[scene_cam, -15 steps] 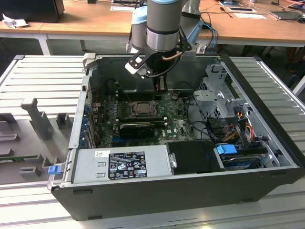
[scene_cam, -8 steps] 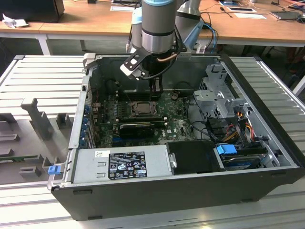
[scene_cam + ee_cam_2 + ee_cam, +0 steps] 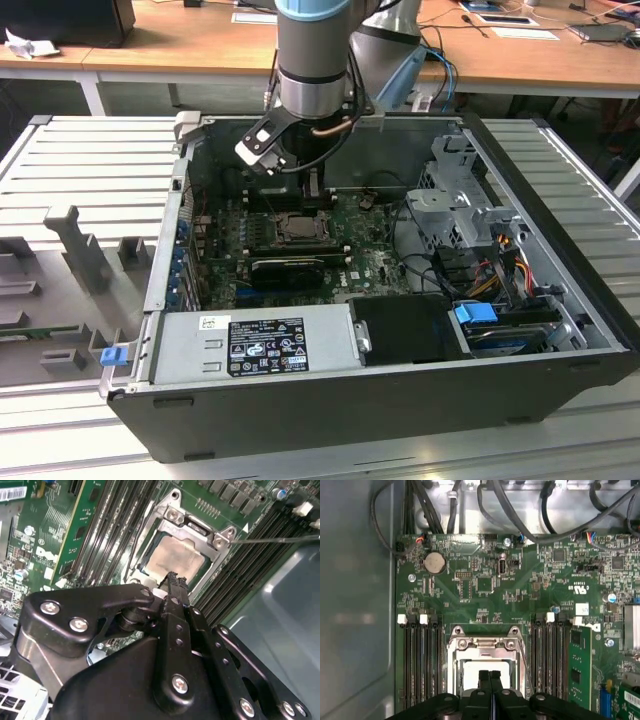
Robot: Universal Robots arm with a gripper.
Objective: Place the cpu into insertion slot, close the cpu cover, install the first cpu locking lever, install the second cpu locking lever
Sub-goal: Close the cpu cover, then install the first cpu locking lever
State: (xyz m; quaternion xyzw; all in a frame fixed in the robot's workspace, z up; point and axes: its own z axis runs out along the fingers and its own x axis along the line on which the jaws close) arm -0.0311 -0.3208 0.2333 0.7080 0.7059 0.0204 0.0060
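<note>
Directly below the wrist, the gripper (image 3: 490, 676) has its fingers pressed together and pinches nothing. Its tips sit over the cpu (image 3: 172, 555); contact cannot be confirmed. The chip lies flat in the insertion slot (image 3: 277, 228), straight ahead of the tips, and being square it has no long axis. The cpu cover (image 3: 485, 643) appears lowered, framing the chip. One thin lever rod (image 3: 272, 540) stands off from a cover corner and is judged unlatched. Memory slots (image 3: 420, 665) flank the socket on the motherboard (image 3: 485, 585), inside the computer case (image 3: 400, 410).
</note>
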